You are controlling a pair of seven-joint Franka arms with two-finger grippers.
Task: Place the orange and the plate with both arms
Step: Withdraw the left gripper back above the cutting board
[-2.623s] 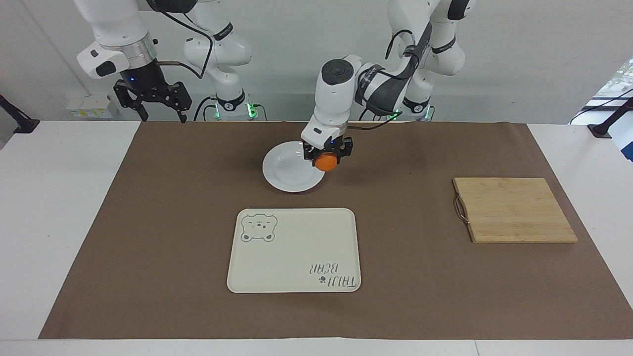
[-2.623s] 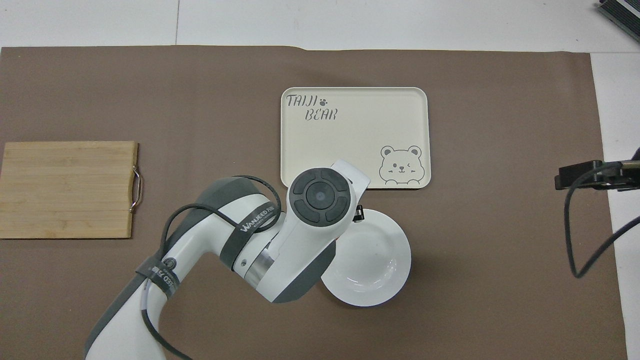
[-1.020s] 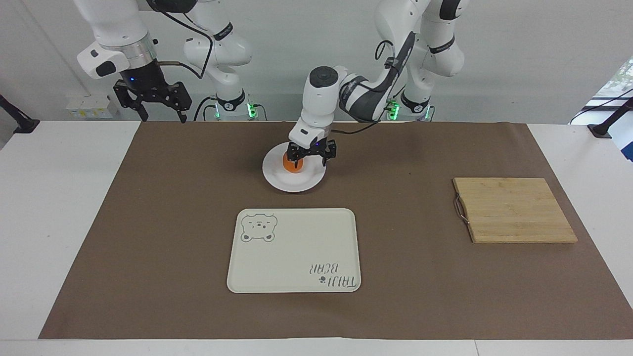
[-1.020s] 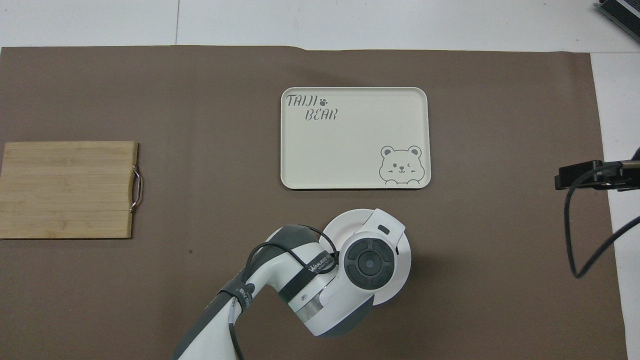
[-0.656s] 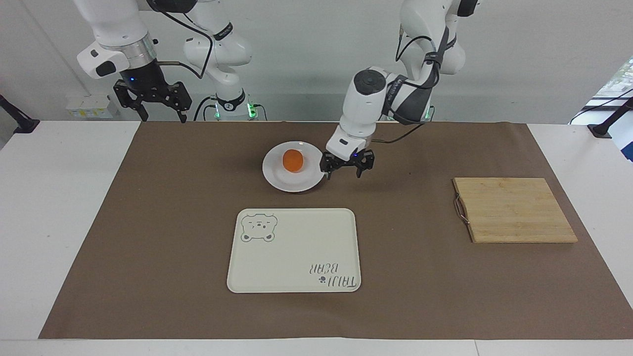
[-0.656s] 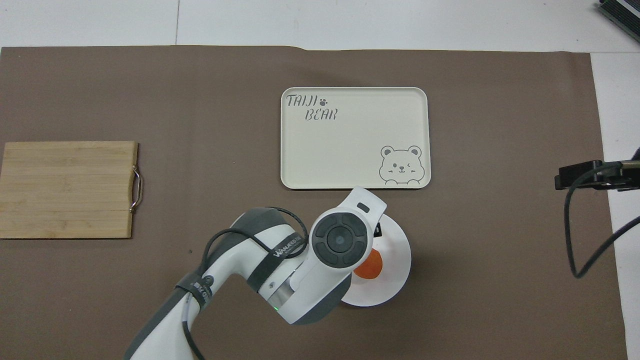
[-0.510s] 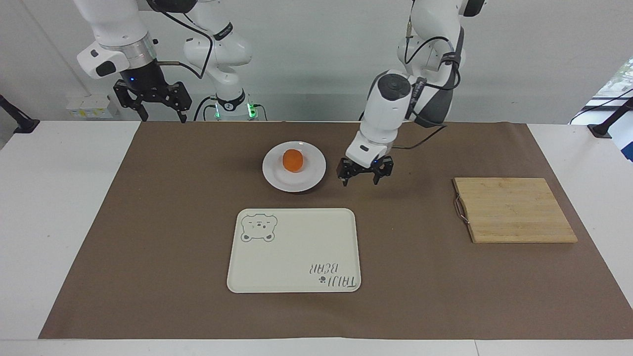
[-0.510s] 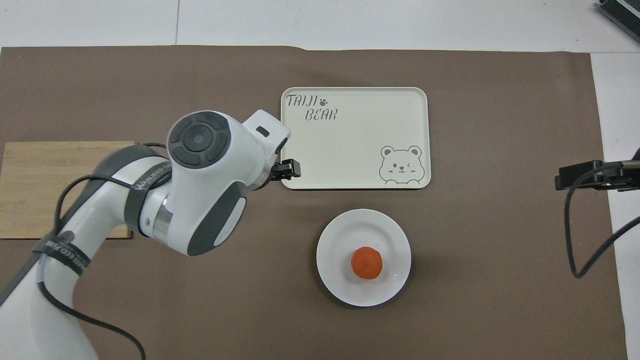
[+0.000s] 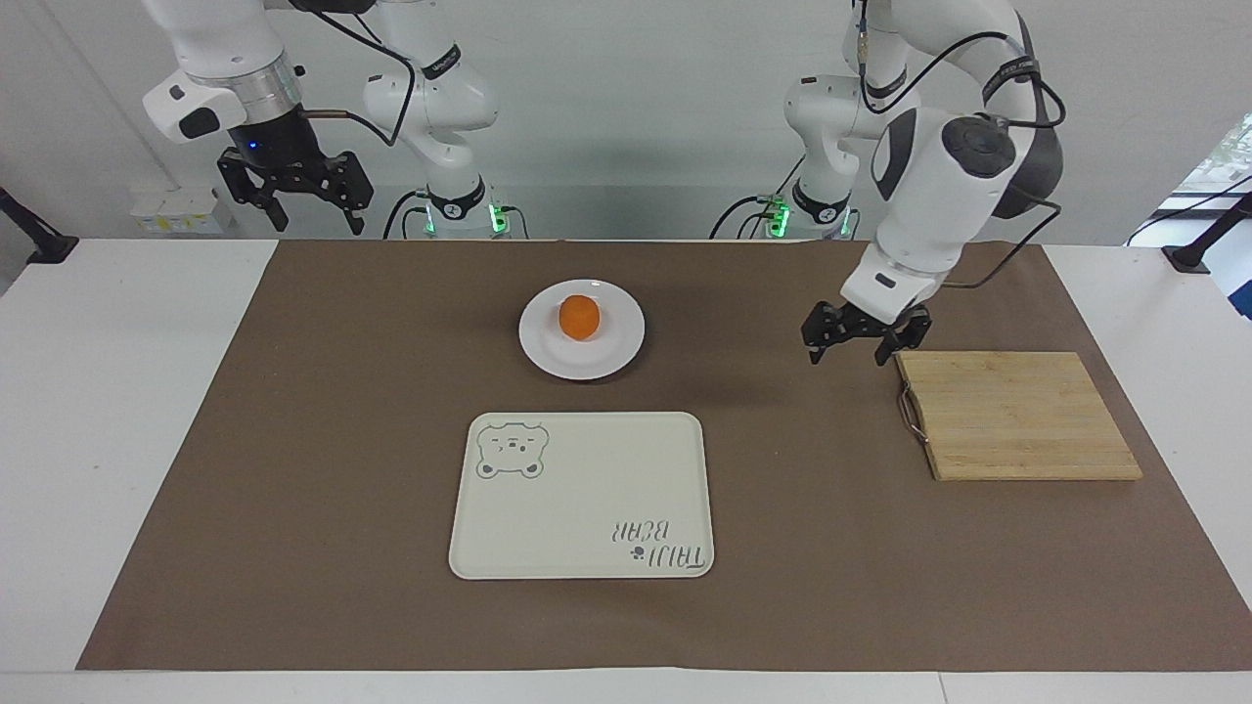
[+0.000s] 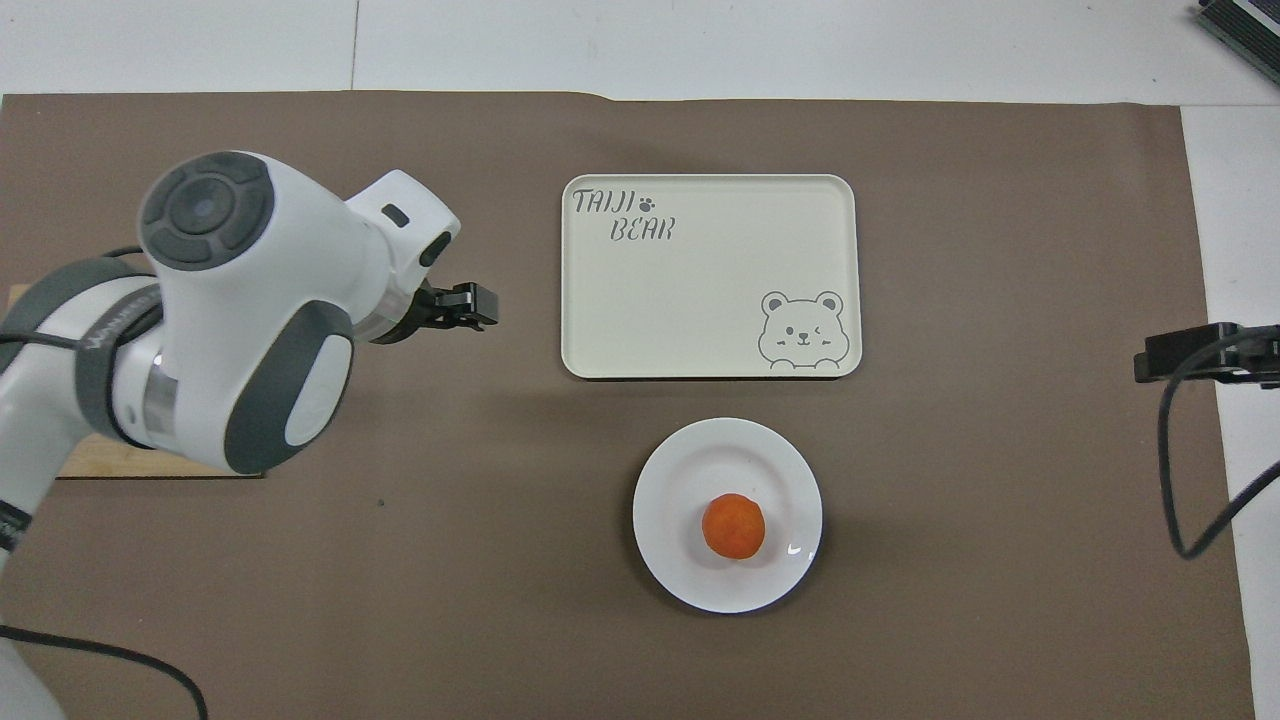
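A small round orange (image 9: 579,318) sits near the middle of a glossy white plate (image 9: 618,352). The plate lies flat on the brown mat, nearer to the robots than the cream tray (image 9: 577,508).

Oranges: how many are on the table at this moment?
1. The orange sits on the plate, nearer to the robots than the tray. Part of the cutting board is hidden overhead, clear in the facing view.

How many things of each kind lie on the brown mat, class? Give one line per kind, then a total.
Orange: 1, on the plate
Plate: 1
Tray: 1
Cutting board: 1
Total: 4
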